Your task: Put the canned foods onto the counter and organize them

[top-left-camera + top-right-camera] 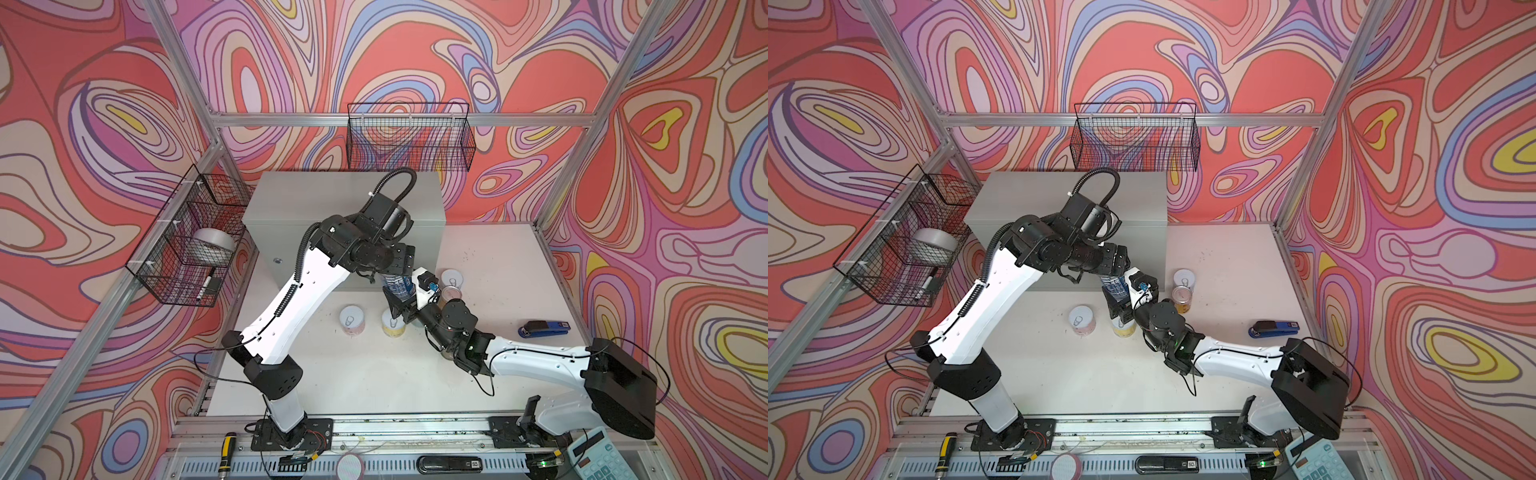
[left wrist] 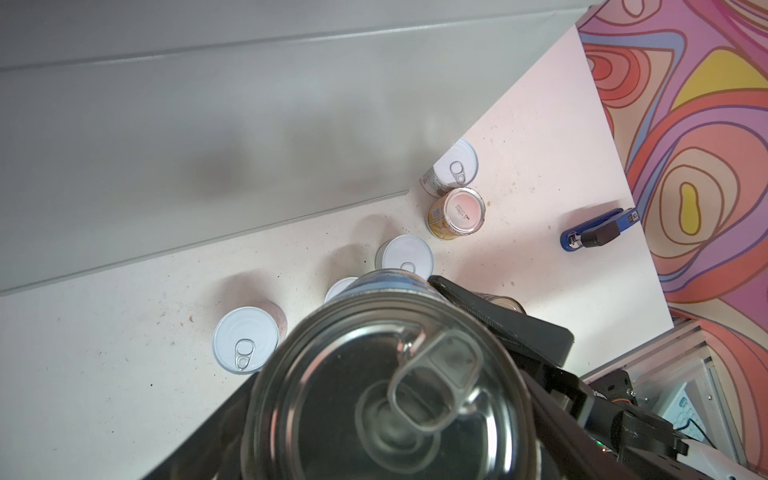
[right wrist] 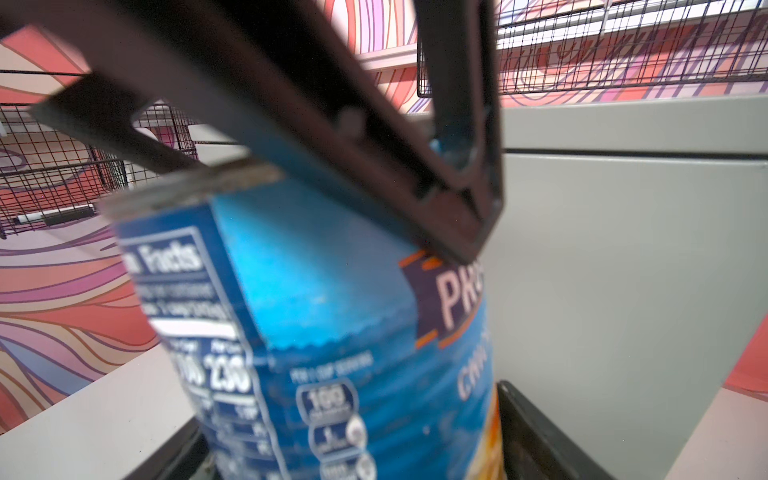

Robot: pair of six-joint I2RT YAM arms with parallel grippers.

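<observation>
Partly hidden blue can, hands overlapping

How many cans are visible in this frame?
7: tall blue can held aloft; on the tabletop, pink can, half-hidden can, pale-lidded can, orange can and white can; a seventh can barely shows beside the held one. Others may be hidden under the arms.

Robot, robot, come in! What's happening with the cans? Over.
Left end effector clamped on tall blue can. Right end effector around it lower down, grip unclear. Not on counter yet. Short cans stand close by.
</observation>
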